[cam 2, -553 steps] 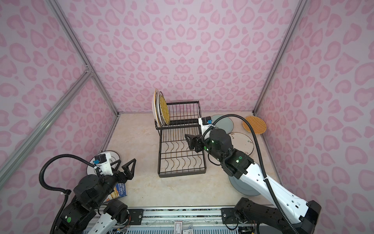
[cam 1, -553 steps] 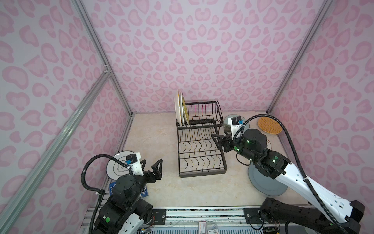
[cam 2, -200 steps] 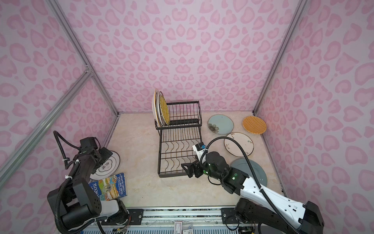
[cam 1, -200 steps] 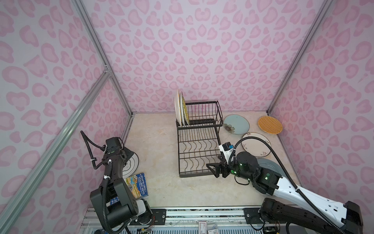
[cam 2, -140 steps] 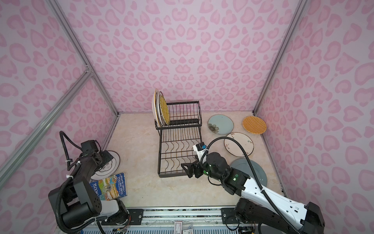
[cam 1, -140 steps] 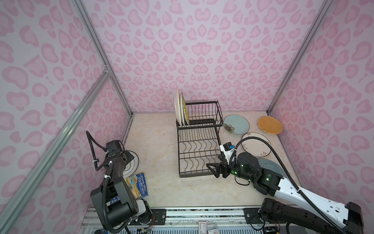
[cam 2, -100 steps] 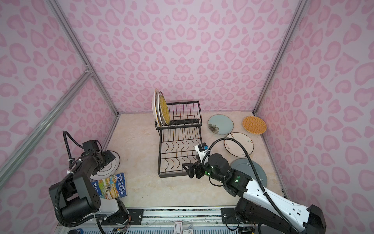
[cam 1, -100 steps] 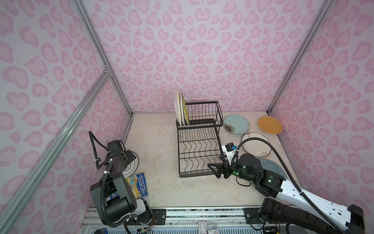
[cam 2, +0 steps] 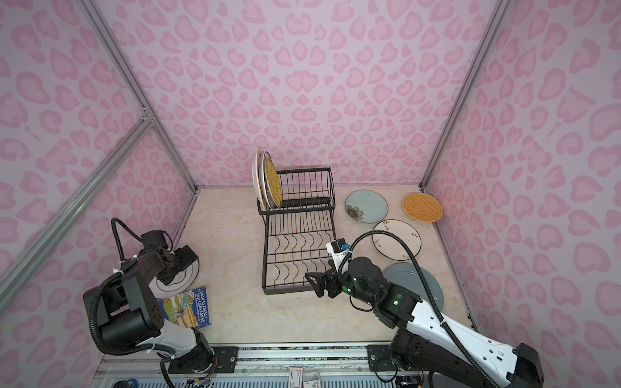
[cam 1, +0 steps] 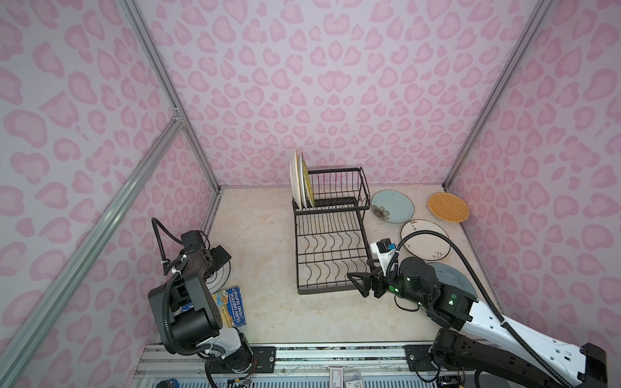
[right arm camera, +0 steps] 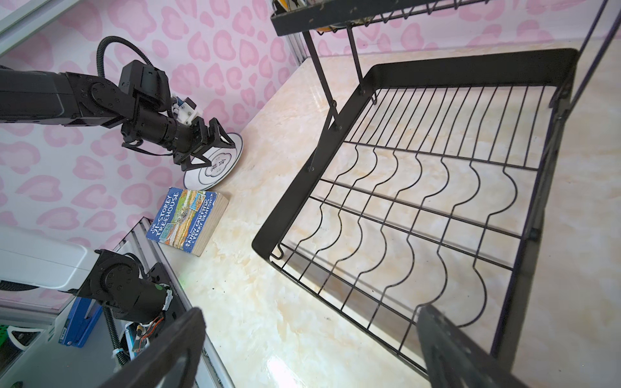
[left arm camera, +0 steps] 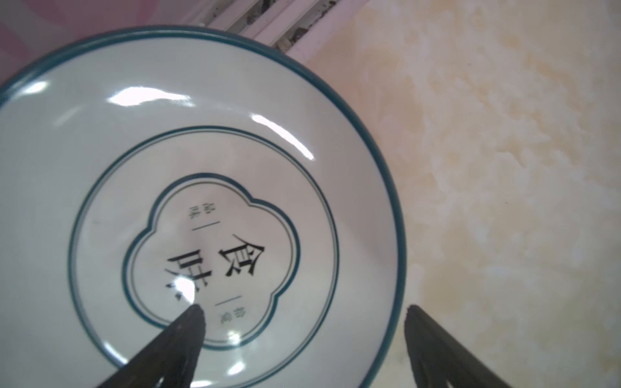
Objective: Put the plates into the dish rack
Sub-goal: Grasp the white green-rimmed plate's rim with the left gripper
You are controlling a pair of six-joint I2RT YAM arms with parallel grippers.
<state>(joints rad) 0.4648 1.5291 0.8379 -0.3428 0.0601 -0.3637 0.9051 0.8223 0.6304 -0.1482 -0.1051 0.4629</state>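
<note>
Left wrist view alone showed the print on the white plate (left arm camera: 201,134): teal rings, black characters. Right wrist view alone gave the book (right arm camera: 186,220) title, 91-Storey Treehouse. Against 2.8 s earlier: left arm had come down to the plate, at 8 o'clock of the dish rack (cam 1: 296,252); right arm had drawn back from the raised tier to the rack's 5 o'clock corner. Tools: left gripper (left arm camera: 304,309) spread wide, one finger inside the rim, one outside, contact unclear; right gripper (cam 1: 357,285) spread wide, empty.
</note>
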